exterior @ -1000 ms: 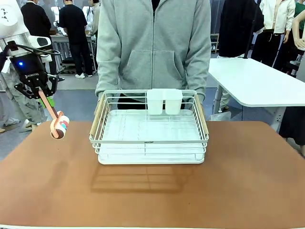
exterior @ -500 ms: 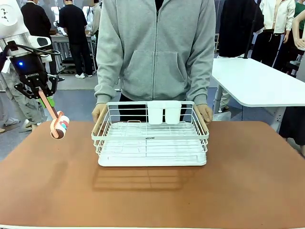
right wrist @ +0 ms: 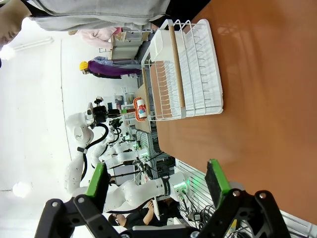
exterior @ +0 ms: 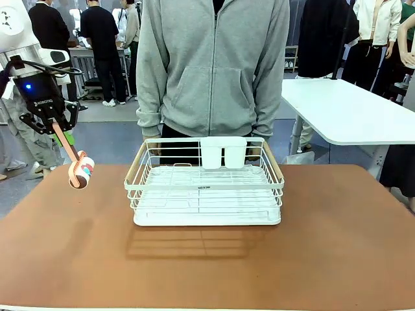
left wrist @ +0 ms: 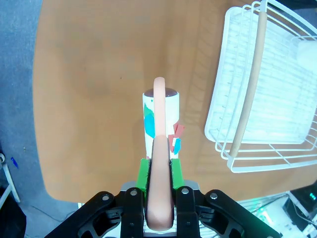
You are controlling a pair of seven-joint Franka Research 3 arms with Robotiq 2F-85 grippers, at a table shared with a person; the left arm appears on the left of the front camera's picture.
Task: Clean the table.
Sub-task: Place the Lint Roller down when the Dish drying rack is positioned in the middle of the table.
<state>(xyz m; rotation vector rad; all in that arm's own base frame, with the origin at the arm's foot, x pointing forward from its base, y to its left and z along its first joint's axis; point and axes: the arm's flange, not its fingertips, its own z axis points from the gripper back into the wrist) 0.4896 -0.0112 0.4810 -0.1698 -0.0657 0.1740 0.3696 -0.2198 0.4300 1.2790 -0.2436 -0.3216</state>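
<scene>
Now person's hands (exterior: pixel 150 144) off the dish rack (exterior: pixel 205 183), rack unmoved.

- A glossy white table (exterior: pixel 350 110) stands at the right, beyond the near table, on a pale leg.
- The floor (exterior: pixel 107 139) is blue-grey, with a lighter grey strip farther back (it looks like carpet, though the texture is hard to tell).
- People (exterior: pixel 100 39) in dark clothes stand in the far left background beside a metal-framed bench (exterior: pixel 84 61).
- Mannequins in white and black clothing stand at the far right.
- Lighting is even and bright.
</scene>
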